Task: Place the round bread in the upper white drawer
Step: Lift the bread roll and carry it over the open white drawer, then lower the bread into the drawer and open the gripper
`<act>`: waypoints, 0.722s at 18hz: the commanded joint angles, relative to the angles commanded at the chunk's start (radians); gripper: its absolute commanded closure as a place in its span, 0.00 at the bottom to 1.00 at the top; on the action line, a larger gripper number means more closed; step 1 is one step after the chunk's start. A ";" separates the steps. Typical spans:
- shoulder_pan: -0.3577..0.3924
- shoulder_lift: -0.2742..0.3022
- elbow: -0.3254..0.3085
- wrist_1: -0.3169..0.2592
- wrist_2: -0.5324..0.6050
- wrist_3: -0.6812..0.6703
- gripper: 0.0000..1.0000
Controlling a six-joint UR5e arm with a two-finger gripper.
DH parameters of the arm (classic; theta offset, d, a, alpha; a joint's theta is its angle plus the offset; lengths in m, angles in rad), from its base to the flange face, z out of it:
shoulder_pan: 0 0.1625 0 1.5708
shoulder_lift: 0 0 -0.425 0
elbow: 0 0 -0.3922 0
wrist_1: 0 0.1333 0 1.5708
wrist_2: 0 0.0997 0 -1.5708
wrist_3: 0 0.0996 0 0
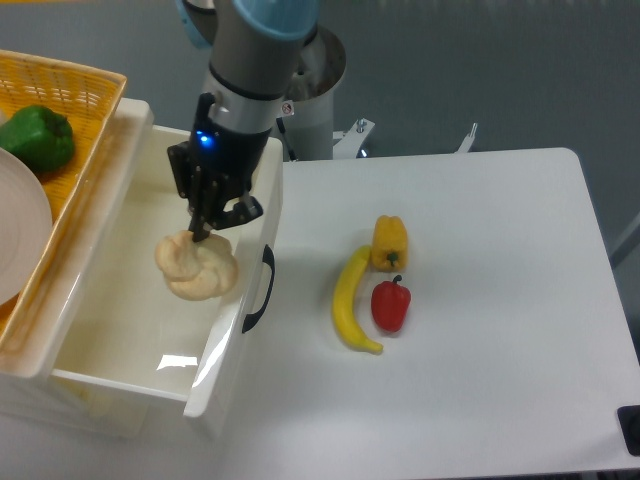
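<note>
You have the gripper (203,232) clamped on the top of the round bread (196,266), its dark fingers drawn together where they meet the bun's upper edge; the fingertips themselves are hard to make out against the knotted crust. The bread hangs from the jaws inside the outline of the upper white drawer (110,330), over its open cavity near the front wall, and you cannot tell from this view whether its underside touches the drawer floor. The bun is a lumpy round mass with no clear long axis, slightly wider than tall as seen here, its knotted surface facing the camera. A blue light shows on the gripper body above the fingers. The drawer is pulled out, its dark curved handle (260,291) on the front face just right of the bread; the drawer's lower left corner is within the frame. Left of the drawer, the yellow wicker basket (80,90) holds a green pepper (38,137), and a white plate (18,230) is partly cropped. On the table (480,330), well apart from the drawer, a banana (349,302), a yellow pepper (389,241) and a red pepper (391,305) lie close together.
</note>
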 joint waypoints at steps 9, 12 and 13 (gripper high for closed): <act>-0.011 -0.009 -0.040 0.009 -0.005 0.006 0.36; -0.017 -0.012 -0.041 0.006 -0.003 -0.003 0.21; -0.017 -0.012 -0.041 0.006 -0.003 -0.006 0.15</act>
